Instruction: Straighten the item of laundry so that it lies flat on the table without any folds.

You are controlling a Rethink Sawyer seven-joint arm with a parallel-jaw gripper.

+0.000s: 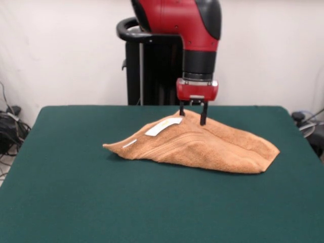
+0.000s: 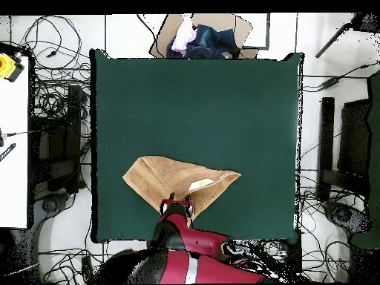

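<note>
Green counter (image 1: pixel 76 192) with a folded towel (image 1: pixel 202 147) on its robot side.
From the front, the jaws (image 1: pixel 193 115) stand apart over the raised fold; contact is unclear. From overhead, the arm hides them, and a box (image 2: pixel 204 33) of clothes shows.

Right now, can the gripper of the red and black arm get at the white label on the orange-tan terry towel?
Probably yes: the gripper stands at the towel peak, and the label lies uncovered just beside it.
</note>
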